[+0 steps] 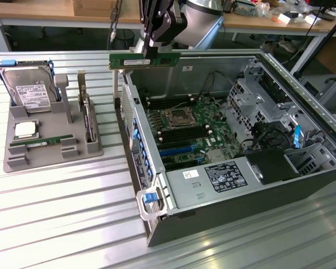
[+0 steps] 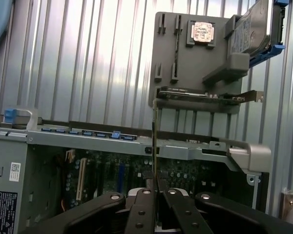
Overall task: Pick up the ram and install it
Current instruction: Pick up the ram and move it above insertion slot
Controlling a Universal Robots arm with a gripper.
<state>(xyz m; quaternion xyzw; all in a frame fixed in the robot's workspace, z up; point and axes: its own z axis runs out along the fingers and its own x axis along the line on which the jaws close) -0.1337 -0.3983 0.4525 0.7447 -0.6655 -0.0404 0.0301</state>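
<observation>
Black fingers point(image 2: 142, 209) of the tool point(image 2: 155, 187), seen from the wrist, are clamped together on the ram point(image 2: 154, 146), which appears edge-on as a thin line running away from them. In the exterior view the tool point(image 1: 153, 53) hangs from the arm and grips the ram point(image 1: 144, 60) by its upper long edge. The green strip is level, whitish label facing the camera, and is held in the air clear of everything below.

Beneath it lies the open computer case point(image 1: 213, 218), on its side on the ribbed metal surface point(image 1: 61, 213). The ram is raised over the case wall that faces the exterior view's left. Inside the case are the motherboard point(image 1: 190, 131), with a square processor socket point(image 1: 176, 117) flanked by long dark memory slots point(image 1: 157, 120), and a labelled power supply point(image 1: 224, 176) toward the near wall. A blue latch point(image 1: 149, 197) sits at the near corner.

Well apart, on the exterior view's left, a grey holder point(image 1: 22, 159) rests on the surface. It carries a hard drive point(image 1: 28, 89) standing tilted, a square silver processor point(image 1: 25, 130), a second green strip point(image 1: 42, 143) lying in a groove, and a card with a metal bracket point(image 1: 88, 117) standing on edge.
</observation>
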